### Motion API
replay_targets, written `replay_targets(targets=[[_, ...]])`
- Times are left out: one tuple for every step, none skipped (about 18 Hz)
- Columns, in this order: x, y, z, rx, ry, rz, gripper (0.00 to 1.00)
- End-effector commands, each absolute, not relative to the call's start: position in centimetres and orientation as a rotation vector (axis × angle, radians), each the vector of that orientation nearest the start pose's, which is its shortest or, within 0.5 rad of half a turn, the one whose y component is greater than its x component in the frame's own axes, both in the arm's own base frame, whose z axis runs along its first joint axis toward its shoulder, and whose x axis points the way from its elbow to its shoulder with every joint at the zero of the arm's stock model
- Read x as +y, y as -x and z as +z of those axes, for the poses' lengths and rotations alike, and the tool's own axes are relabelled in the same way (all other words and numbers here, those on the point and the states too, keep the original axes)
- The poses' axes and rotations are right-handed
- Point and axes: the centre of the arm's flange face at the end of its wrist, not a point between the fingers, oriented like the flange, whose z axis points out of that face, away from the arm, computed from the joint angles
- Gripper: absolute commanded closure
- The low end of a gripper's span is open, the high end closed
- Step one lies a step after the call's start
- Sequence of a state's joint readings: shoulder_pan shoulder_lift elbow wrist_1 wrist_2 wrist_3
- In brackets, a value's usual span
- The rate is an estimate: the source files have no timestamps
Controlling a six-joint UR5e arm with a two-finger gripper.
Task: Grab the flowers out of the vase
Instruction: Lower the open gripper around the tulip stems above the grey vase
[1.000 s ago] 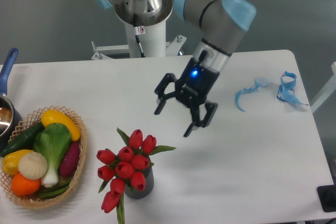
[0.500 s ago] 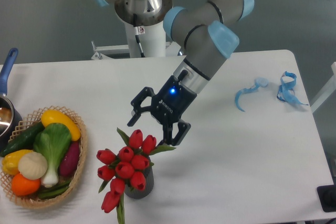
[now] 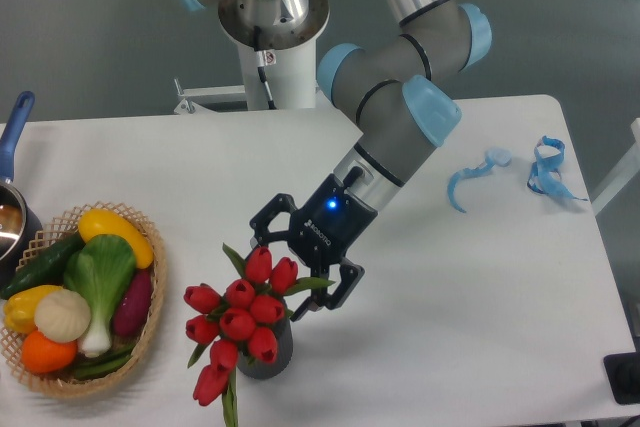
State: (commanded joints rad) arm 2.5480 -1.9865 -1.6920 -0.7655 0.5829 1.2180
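Observation:
The flowers (image 3: 240, 315), a bunch of red tulip buds with green leaves, stand in the vase (image 3: 270, 357), a small dark grey ribbed cylinder near the table's front. My gripper (image 3: 296, 277) hangs open just behind the bunch's upper right side. Its fingers (image 3: 335, 293) are behind the topmost buds, one at the left of them and one at the right. Nothing is held between them. The vase's mouth is hidden by the buds.
A wicker basket (image 3: 150, 322) of vegetables sits at the front left. A dark pot with a blue handle (image 3: 12, 132) is at the left edge. Blue ribbon scraps (image 3: 545, 169) lie at the far right of the white table (image 3: 450, 327).
The gripper has come from the table's middle leftward and down toward the flowers, then lowered further behind the top buds. It stayed open. Flowers and vase have not moved.

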Motion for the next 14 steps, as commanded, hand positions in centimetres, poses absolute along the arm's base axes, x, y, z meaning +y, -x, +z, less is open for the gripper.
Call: replay_targets(targets=[[52.7,39.2,32.1,0.41,2.104,-0.273,0.0],[52.7,39.3,31.9,0.408,2.105,-0.276,0.0],[52.9,39.1,31.8,0.411,2.105,-0.281,0.0],[53.2,38.8,31.8,0.417,2.104,-0.285,0.0],[53.3,38.7,31.9,0.417,2.104,-0.286,0.0],[53.3,38.8,32.0,0.409,2.105,-0.288,0.0],[53.6,38.8,32.3,0.407,2.104,-0.288,0.0],[54.1,38.6,32.3,0.411,2.103,-0.291,0.0],[54.5,38.3,32.0,0.42,2.101,-0.294,0.0],[54.6,38.1,32.0,0.428,2.098,-0.289,0.0],[54.8,38.2,31.6,0.43,2.097,-0.288,0.0],[55.1,38.0,31.4,0.436,2.096,-0.291,0.0],[55.4,37.6,31.1,0.442,2.096,-0.3,0.0],[55.8,37.3,30.7,0.45,2.096,-0.309,0.0]])
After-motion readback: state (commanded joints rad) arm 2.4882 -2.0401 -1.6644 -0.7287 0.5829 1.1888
